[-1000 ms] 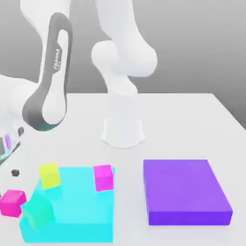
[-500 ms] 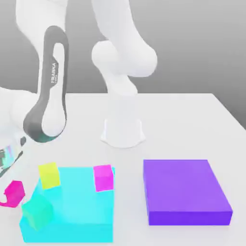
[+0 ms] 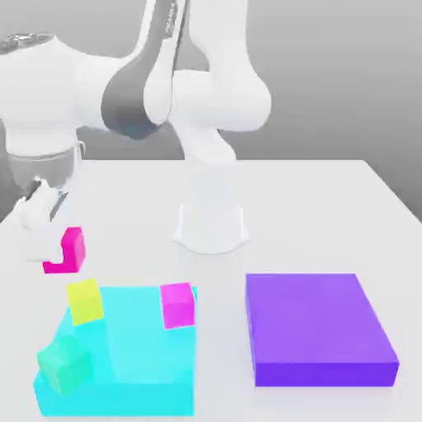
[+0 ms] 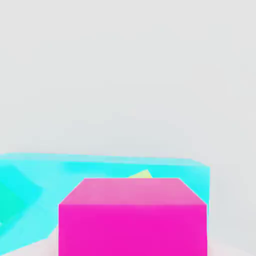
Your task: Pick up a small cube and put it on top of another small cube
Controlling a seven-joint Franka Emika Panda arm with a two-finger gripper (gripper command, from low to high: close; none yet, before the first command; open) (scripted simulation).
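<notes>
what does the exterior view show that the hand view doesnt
Exterior view alone: the robot arm and its base, the purple block, the magenta cube and green cube on the cyan block, and the gripper holding the hot-pink cube off the table, toward that view's left of the cyan block.

Hand view alone: a close look at the hot-pink cube's face and top, with bare table beyond the cyan block.

Both: the hot-pink cube, the cyan block, and the yellow cube, just a corner in the hand view.
</notes>
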